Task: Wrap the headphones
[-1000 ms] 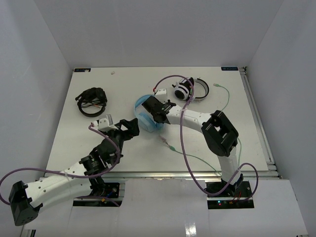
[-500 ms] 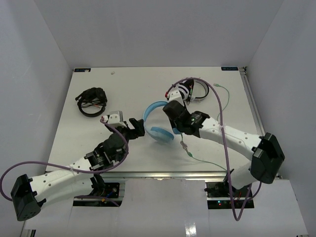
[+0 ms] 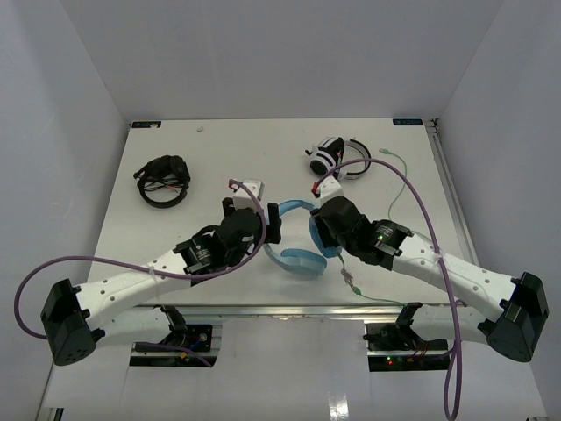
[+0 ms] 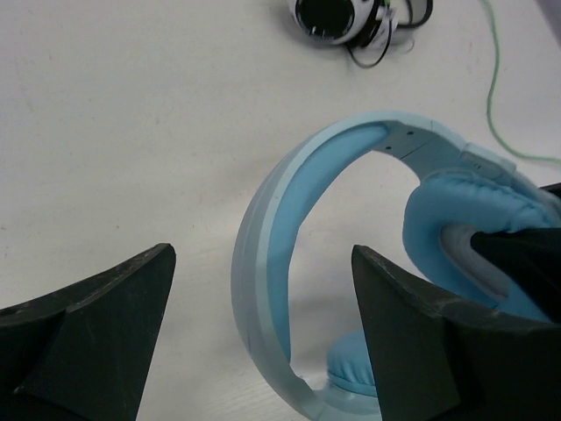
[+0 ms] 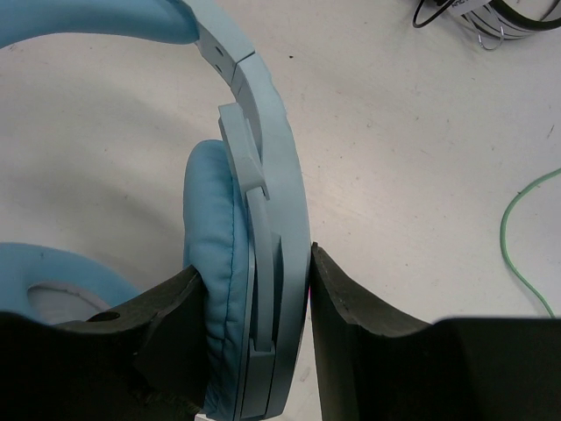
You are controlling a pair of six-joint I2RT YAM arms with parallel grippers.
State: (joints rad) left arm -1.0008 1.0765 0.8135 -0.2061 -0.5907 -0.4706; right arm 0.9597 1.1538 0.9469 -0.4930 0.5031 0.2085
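1. The headphones are located near the middle of the table, between the two grippers.
2. One ear cup is pinched by the right gripper (pad and shell both sit between the fingers).
3. The left gripper is spread wide; the headband is framed between its fingers, apart from both.
4. The thin green cable is laid on the table beside the right gripper.

We count three pairs of headphones on one white table, namely one pair of light blue headphones, one of black headphones and one of white-and-black headphones, plus one pale green cable and two robot arms, the left arm and the right arm.
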